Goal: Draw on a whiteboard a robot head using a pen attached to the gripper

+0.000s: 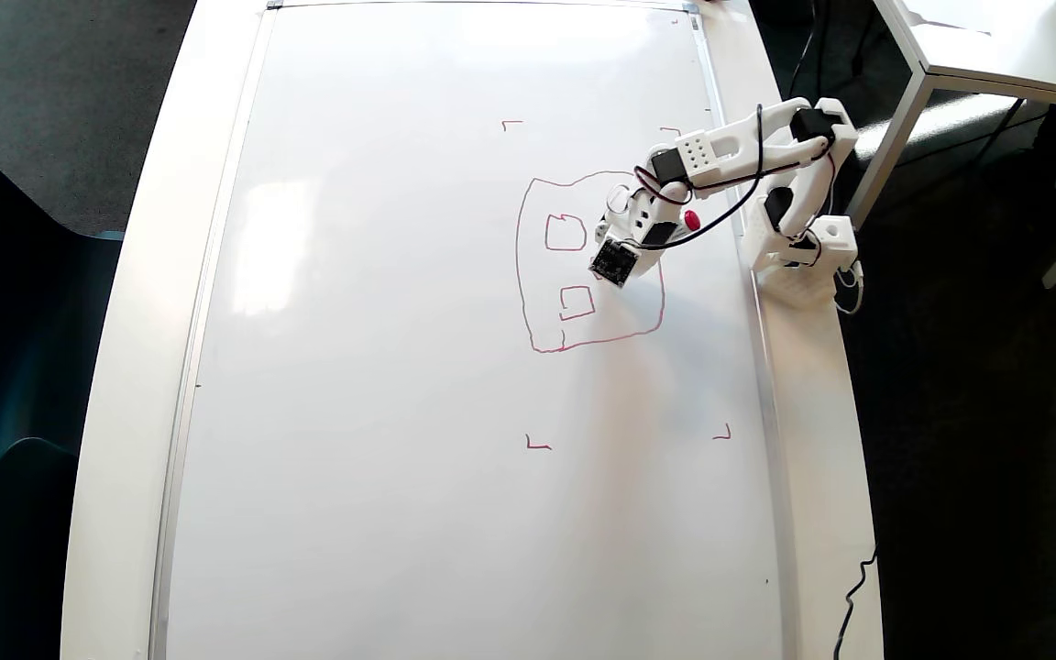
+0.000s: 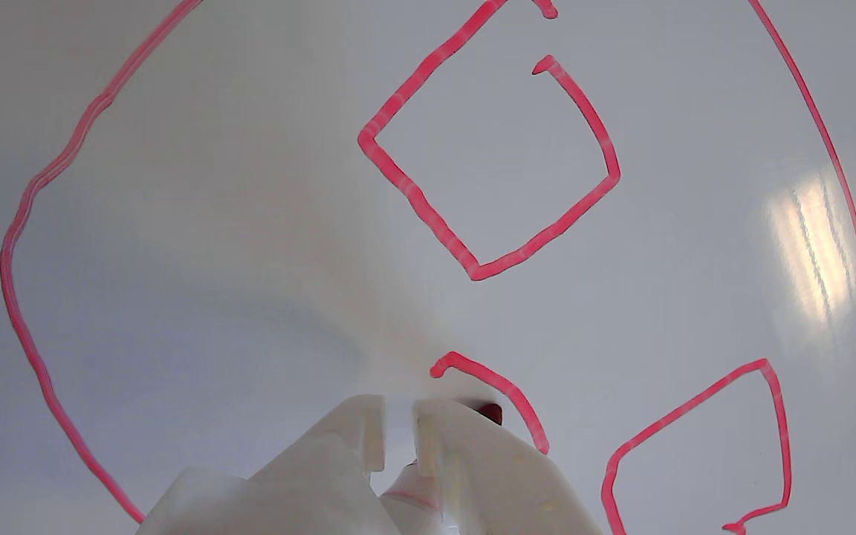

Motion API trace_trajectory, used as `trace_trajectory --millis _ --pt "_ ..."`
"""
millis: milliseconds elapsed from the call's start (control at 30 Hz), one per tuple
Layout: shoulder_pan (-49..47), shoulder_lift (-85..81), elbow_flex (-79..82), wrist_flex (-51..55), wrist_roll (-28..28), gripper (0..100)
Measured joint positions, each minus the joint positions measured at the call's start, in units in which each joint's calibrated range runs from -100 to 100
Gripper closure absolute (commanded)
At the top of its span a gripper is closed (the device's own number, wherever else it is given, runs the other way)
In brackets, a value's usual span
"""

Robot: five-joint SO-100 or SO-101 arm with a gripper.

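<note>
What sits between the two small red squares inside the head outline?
Only bare whiteboard between the upper square and lower square in the overhead view.

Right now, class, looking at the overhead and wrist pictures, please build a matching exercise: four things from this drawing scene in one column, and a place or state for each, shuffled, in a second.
Things
1. glossy white whiteboard
2. red line-drawn robot head
3. white-barrelled pen with red tip
4. white plastic end effector

Places or states
A. tip at a short red curve
B. lies flat, silver-framed
C. bottom edge of wrist view
D. outline holding two small squares

Pairs: 1-B, 2-D, 3-A, 4-C
</note>
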Motion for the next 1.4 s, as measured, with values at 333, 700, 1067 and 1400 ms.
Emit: trace_trajectory --millis 333,700,1067,1400 --pt "-0.6 -6.9 -0.2 4.2 0.0 99" --pt "-0.6 -13.8 -5.7 7.0 2.8 99" --pt "2.8 -5.6 -13.1 0.1 6.3 99" --pt "3.6 7.5 -24.2 0.1 7.0 99"
